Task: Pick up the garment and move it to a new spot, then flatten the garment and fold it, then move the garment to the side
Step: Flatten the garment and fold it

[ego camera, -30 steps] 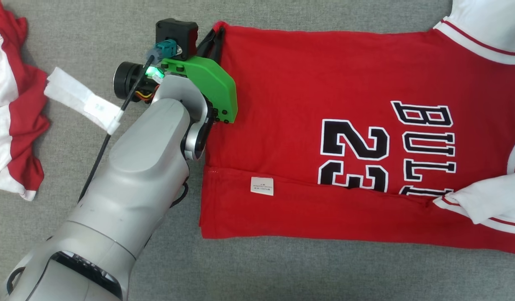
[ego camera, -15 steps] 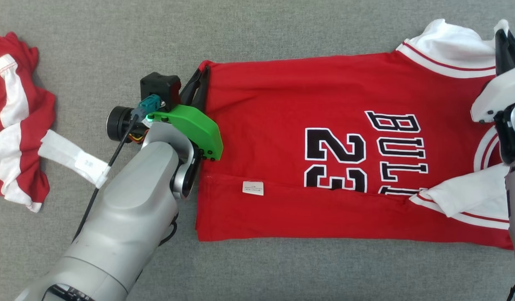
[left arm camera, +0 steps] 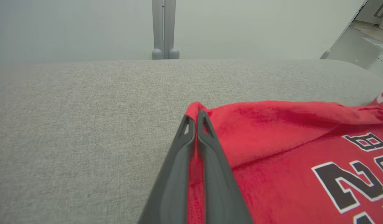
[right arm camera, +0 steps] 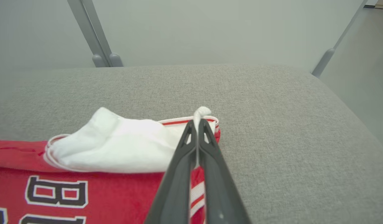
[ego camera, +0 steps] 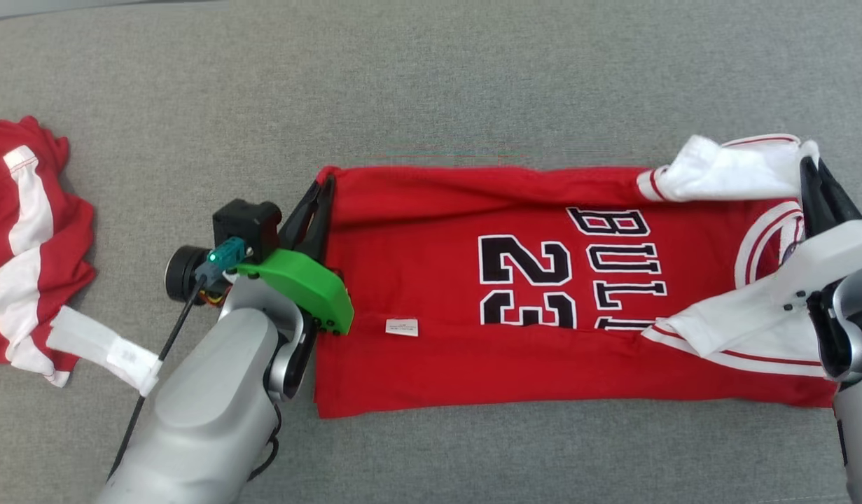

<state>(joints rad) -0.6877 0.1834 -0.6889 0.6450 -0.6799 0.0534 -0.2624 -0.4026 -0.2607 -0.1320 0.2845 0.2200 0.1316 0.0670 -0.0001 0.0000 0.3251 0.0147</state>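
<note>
We cannot read the whole print on the jersey (ego camera: 543, 364): a fold along its near side covers the lower part of the black number and letters. The jersey's hem end is partly behind the green bracket (ego camera: 301, 287) on the left arm (ego camera: 213, 392). Its neck end is partly behind the pale right arm (ego camera: 844, 280), so we can hardly make out the collar.

The jersey lies spread over the grey cushion (ego camera: 473, 84), hem towards the robot's left and white sleeves towards its right. The left gripper (ego camera: 324, 185) has its fingers pressed together on the jersey's far hem corner, and the left wrist view shows red cloth pinched between them. The right gripper (ego camera: 812, 168) is clamped on white cloth at the jersey's far sleeve (ego camera: 732, 175); in the right wrist view a small tuft pokes out past the tips.

A small white label (ego camera: 401, 327) sits on the jersey's fold, near the hem. Well apart from the jersey, beyond its hem end, a second red and white garment (ego camera: 24, 238) lies crumpled, cut off by the edge of the head view.
</note>
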